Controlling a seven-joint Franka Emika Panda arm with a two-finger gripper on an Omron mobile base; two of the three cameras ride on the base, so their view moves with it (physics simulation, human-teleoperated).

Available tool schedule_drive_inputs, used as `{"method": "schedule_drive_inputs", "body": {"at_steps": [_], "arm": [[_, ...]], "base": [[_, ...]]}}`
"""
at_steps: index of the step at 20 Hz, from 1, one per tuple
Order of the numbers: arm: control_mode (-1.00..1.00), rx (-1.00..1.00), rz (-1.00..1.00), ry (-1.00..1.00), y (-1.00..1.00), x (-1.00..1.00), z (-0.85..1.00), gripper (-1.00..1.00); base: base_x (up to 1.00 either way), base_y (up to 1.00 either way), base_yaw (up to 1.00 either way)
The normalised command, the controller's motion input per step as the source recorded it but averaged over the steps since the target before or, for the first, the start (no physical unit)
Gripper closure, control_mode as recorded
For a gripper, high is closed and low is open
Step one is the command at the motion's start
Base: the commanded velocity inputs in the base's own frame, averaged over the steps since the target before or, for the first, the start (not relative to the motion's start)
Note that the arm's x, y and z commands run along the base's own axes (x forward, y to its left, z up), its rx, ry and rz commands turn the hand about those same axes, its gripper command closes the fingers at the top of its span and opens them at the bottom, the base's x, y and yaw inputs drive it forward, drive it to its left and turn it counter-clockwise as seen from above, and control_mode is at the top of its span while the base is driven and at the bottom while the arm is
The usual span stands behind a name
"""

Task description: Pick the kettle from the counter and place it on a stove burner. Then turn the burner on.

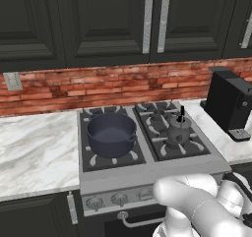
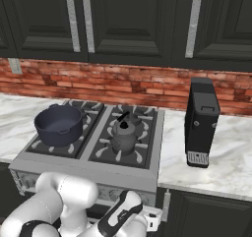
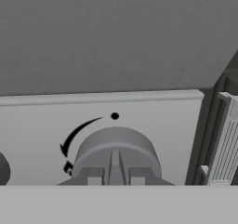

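Observation:
The small dark-grey kettle [image 1: 178, 130] [image 2: 124, 135] stands upright on the front right stove burner [image 1: 162, 142] [image 2: 106, 151], apart from the gripper. My gripper [image 3: 115, 175] is low at the stove's front panel, shut on a round grey burner knob [image 3: 115, 146]. Its two fingertips [image 3: 94, 175] press either side of the knob's centre ridge. A curved arrow and a dot are printed on the panel above the knob. The white marble counter [image 1: 34, 152] [image 2: 221, 167] runs on both sides of the stove.
A dark-blue two-handled pot [image 1: 111, 134] [image 2: 59, 124] sits on the front left burner. A black coffee machine [image 1: 229, 103] [image 2: 201, 122] stands on the counter right of the stove. More knobs [image 1: 119, 198] line the front panel. A cabinet handle [image 3: 225, 148] is right of the knob.

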Motion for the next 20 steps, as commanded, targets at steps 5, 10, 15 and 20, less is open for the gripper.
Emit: {"method": "schedule_drive_inputs", "body": {"at_steps": [5,10,15,20], "arm": [[-1.00,-0.01,0.09,-0.06,0.00,0.00,0.00,1.00],[-1.00,-0.09,0.22,-0.12,0.00,-0.06,0.00,1.00],[-1.00,-0.16,0.28,-0.13,0.04,-0.02,-0.01,1.00],[-1.00,-0.26,0.28,-0.10,0.20,0.00,-0.24,1.00]], "base": [[0.00,0.00,0.00],[0.00,0.00,0.00],[0.00,0.00,0.00],[0.00,0.00,0.00]]}}
